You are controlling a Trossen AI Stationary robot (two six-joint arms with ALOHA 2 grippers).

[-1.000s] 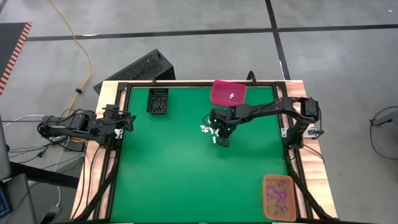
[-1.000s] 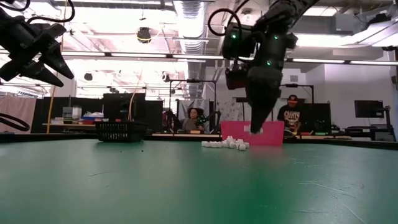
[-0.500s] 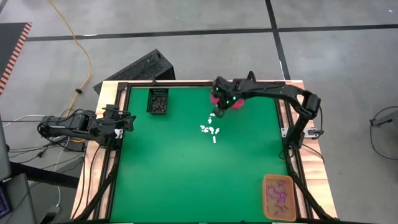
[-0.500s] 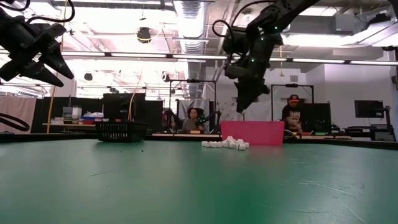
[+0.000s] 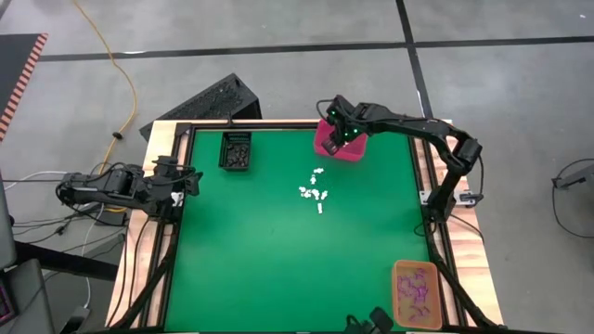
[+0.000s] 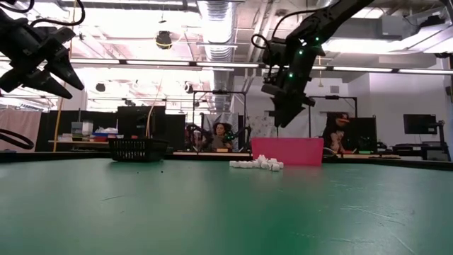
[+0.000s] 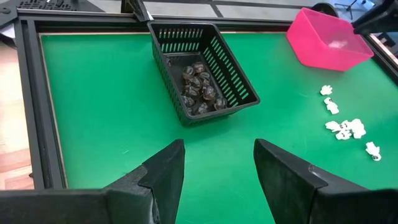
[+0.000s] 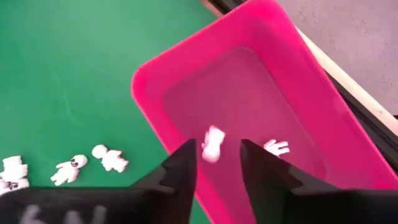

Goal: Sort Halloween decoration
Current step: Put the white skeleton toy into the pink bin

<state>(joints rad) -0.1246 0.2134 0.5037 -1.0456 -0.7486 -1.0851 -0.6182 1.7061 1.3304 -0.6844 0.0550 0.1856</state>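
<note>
Over the pink bin (image 5: 340, 146) at the surface's far edge, the right gripper (image 8: 216, 163) hangs with its jaws apart, a white trinket (image 8: 212, 143) dropping free below it. A cluster of white trinkets (image 5: 316, 192) mid-surface is left to sort; black ones fill the black bin (image 5: 236, 151), purple ones the orange bin (image 5: 415, 292). The left gripper (image 7: 214, 165) waits released at the left edge.

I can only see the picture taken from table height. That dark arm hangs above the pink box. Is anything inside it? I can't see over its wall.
Observer: Yes. The right wrist view shows a small white figure lying in the pink plastic bin, just beyond the right tool's parted fingers.
Visitor: And the black basket far off?
Observer: The left wrist view looks down into the black mesh basket. It holds a cluster of dark trinkets.
Visitor: Are there other colours?
Observer: From above, purple trinkets lie in an orange bin at the table's corner, outside your picture.
</note>
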